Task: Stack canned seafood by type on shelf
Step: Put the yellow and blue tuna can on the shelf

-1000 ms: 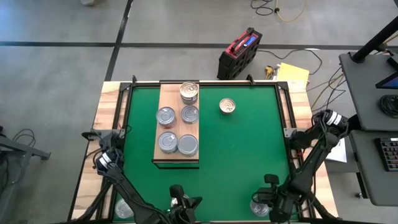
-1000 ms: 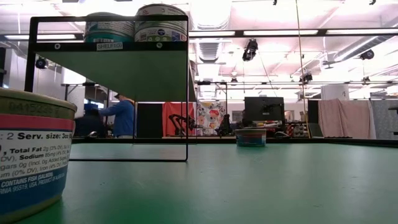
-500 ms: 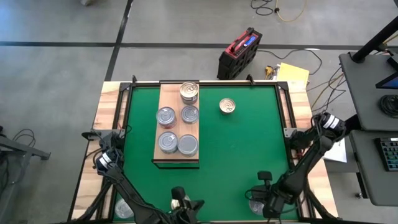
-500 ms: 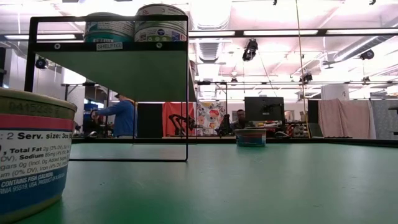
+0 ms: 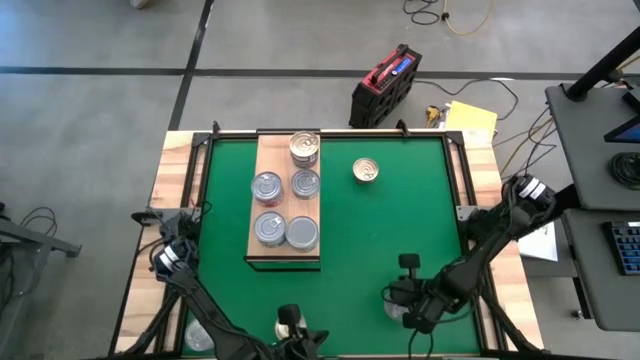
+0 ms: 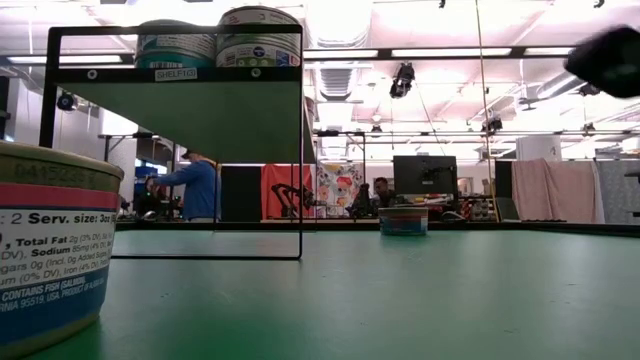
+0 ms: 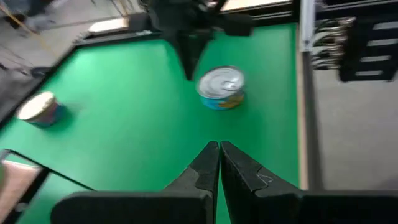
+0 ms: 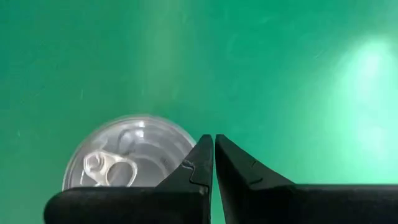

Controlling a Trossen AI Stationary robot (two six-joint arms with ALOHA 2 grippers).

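Right gripper (image 8: 213, 146), fingers pressed together, hangs over a silver-lidded can (image 8: 127, 155) on the green mat (image 5: 400, 225). Left gripper (image 7: 219, 152), likewise pressed together, waits at the near edge. Five cans occupy the shelf (image 5: 270, 160).

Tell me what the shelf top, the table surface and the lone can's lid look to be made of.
The light rectangular wooden shelf board: apparently unpainted wood, pale tan, matte. The green table mat: probably felt or rubber, flat with soft glare only. The small round tin with a gold-toned lid: metal, shiny, with a pull tab.
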